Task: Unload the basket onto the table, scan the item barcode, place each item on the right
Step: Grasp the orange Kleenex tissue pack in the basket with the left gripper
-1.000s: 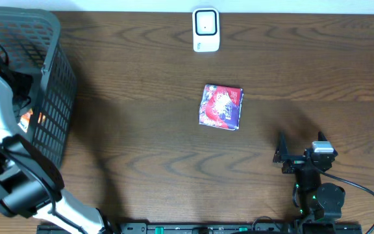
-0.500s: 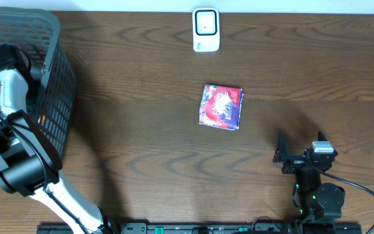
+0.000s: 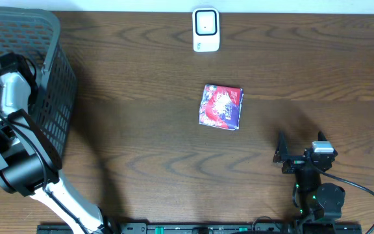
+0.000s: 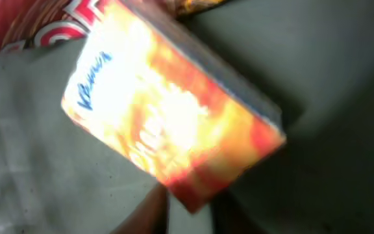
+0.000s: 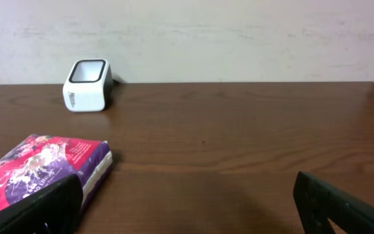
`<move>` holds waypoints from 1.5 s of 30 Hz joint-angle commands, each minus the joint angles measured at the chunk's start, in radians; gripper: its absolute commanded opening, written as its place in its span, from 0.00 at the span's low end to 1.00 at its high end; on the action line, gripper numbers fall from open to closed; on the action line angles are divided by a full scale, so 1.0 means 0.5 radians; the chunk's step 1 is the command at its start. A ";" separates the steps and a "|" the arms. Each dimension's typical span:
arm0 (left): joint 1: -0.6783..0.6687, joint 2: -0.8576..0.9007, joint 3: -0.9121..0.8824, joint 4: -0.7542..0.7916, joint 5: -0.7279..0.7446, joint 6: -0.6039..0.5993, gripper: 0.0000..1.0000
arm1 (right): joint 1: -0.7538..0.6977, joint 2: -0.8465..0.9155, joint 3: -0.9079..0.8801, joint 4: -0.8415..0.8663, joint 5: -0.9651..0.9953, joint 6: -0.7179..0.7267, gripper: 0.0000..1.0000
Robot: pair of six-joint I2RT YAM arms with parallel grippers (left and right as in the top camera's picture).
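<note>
Left wrist view is filled by the orange pack (image 4: 174, 123), blurred and glaring: a flat rectangular packet in orange and yellow with blue script along one short end and a dark long edge, lying slantwise inside the basket (image 3: 57, 97) against its grey floor, a red and white wrapper just above it. Its lower corner reaches down to the left gripper (image 4: 190, 214), but the blur hides whether the jaws have clamped on it, so I cannot tell. From overhead, the left arm (image 3: 5, 97) has swung toward the basket's far end since a second ago, and the orange glimpse seen then through the mesh no longer shows. Unmoved are the red and purple pack (image 3: 221, 106) mid-table (image 3: 141, 162), the white scanner (image 3: 206, 29) at the far edge, and the right gripper (image 3: 300, 146), spread wide and holding nothing.
</note>
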 commanded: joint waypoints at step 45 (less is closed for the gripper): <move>0.026 -0.024 -0.001 -0.172 0.262 0.011 0.10 | -0.009 -0.008 -0.003 -0.008 -0.003 0.014 0.99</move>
